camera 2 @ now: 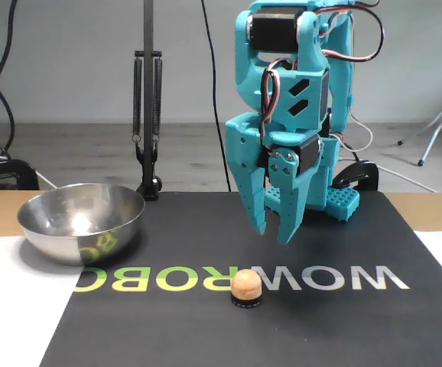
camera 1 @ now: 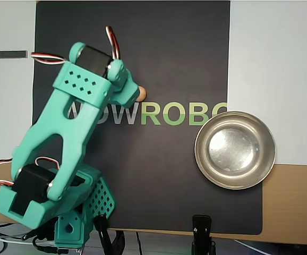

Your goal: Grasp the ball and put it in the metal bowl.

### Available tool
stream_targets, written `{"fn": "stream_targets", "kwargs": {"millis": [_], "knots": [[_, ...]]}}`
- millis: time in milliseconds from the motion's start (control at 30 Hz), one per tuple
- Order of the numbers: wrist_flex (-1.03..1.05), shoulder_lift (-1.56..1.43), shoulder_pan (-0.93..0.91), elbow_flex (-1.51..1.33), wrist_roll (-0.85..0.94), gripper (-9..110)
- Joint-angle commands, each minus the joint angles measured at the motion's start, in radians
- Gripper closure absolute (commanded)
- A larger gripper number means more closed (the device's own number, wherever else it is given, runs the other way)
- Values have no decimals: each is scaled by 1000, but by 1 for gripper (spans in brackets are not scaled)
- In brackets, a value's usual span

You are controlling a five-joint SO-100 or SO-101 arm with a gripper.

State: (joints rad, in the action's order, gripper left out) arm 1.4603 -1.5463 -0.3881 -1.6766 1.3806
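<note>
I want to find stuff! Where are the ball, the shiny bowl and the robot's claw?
ball [camera 2: 246, 285], fixed view, its front.
metal bowl [camera 2: 99, 230], fixed view, outer wall.
gripper [camera 2: 273, 231], fixed view, between the open fingertips.

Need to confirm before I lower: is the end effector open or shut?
Open. In the fixed view the end effector hangs above the ball, its two fingers apart with a clear gap, holding nothing.

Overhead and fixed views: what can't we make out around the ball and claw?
- Ball: in the overhead view, mostly covered by the arm.
- Claw: hidden under the arm in the overhead view; its height above the ball shows only in the fixed view.
- Dark ring under the ball: too small to identify.
- Bowl: its bottom hidden by the near wall in the fixed view.
</note>
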Motion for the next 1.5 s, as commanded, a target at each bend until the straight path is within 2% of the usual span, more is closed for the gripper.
{"fn": "stream_targets", "kwargs": {"millis": [0,100,1467], "knots": [[-5,-6,2,26,8,60],[-5,-6,2,25,8,52],[-61,46,-106,37,34,52]]}}
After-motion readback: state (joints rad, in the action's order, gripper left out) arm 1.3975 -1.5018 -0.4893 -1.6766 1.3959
